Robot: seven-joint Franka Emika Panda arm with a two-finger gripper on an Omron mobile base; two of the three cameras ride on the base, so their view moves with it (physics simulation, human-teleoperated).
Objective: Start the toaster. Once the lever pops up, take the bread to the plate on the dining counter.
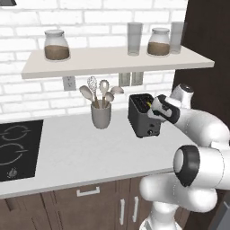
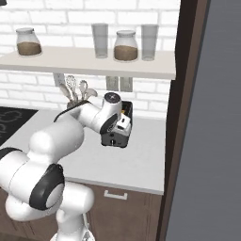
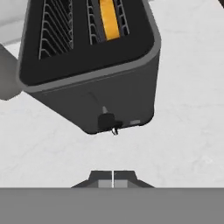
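Note:
The black toaster (image 3: 92, 92) stands on the white worktop, also seen as the toaster (image 1: 140, 117) and the toaster (image 2: 115, 139). The bread (image 3: 109, 19) is a yellow slice sunk in one slot, its top edge showing as the bread (image 2: 124, 111). The toaster's lever (image 3: 106, 119) sits at the low end of its front slot. My gripper (image 3: 113, 180) is shut with nothing in it, just in front of the toaster's front face and apart from it; my gripper (image 1: 155, 115) hangs at its right side. The plate and the dining counter are out of view.
A grey utensil cup (image 1: 101, 115) stands left of the toaster. The black hob (image 1: 18, 148) lies at the far left. A shelf (image 1: 112, 60) with jars and glasses hangs above. A dark tall panel (image 2: 181, 117) bounds the worktop's right end.

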